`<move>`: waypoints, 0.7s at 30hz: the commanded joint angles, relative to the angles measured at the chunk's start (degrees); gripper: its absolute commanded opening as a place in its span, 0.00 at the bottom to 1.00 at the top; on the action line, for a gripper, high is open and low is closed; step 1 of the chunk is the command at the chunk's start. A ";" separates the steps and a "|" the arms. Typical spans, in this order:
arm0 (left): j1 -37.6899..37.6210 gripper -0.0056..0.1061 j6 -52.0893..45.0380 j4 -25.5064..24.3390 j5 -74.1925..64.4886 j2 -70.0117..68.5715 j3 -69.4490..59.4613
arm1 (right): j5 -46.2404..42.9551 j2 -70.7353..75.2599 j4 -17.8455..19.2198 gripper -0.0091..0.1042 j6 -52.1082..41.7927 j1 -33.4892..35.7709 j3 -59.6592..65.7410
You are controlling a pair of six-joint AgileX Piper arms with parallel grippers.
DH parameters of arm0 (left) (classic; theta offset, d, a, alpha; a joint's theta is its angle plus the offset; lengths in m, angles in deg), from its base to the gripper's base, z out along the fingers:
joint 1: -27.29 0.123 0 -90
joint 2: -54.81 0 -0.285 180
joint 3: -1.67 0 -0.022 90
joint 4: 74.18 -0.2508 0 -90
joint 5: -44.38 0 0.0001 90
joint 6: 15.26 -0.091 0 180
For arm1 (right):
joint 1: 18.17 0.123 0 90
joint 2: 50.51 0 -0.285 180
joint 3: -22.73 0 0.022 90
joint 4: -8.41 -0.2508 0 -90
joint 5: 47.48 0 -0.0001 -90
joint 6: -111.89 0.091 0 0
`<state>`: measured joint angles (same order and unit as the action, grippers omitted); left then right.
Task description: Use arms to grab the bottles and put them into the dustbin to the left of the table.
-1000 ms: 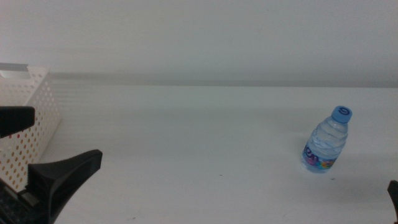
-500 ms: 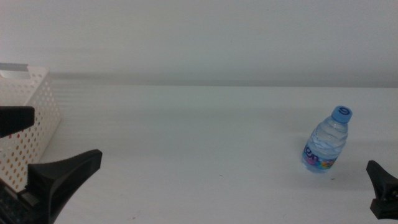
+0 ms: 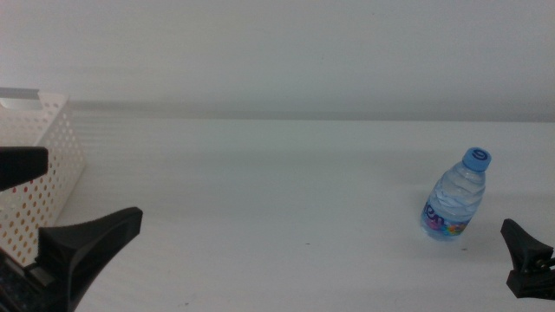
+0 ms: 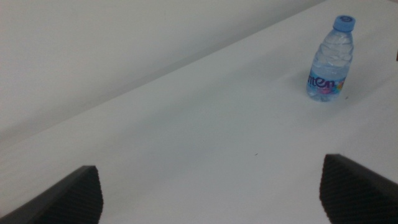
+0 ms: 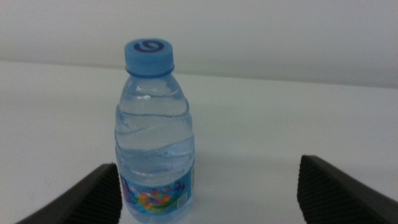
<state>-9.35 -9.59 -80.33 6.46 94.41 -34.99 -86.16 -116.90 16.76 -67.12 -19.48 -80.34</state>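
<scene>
On the right side of the white table (image 3: 286, 199) a small clear water bottle (image 3: 455, 197) stands upright, blue cap on top and a coloured label around its base; nothing touches it, and bare tabletop lies all round it. At the lower right corner of the middle view the right gripper (image 3: 527, 260) shows as a dark wedge just beside the bottle, nearer the camera and a little further right; its wrist view looks straight at the bottle (image 5: 154, 134), with the two dark jaws spread wide apart on either side of it and empty, the bottle sitting beyond them and not between them. At the lower left of the middle view the left gripper (image 3: 52, 208) hangs beside the dustbin (image 3: 54, 152), a white perforated basket at the table's left edge; its jaws also stand wide apart and hold nothing; one dark finger (image 3: 91, 238) points across the table, the other lies in front of the basket wall. From the left wrist view the bottle (image 4: 329, 59) appears well apart from that gripper, far across the table.
</scene>
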 commanded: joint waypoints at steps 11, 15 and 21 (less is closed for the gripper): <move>-0.51 0.89 0.28 -0.08 1.18 -0.14 -0.28 | -5.72 -9.47 0.09 0.75 0.53 -0.26 2.41; -0.51 0.89 0.28 -0.08 1.21 -0.14 -0.28 | -7.15 -13.32 0.09 0.75 -0.12 -0.26 2.21; -0.51 0.89 0.28 -0.08 1.21 -0.14 -0.28 | -12.08 -19.75 0.09 0.75 -5.77 -0.26 2.08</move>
<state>-9.35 -9.59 -80.33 6.58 94.41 -34.99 -95.51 -135.25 16.76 -70.88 -19.48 -80.23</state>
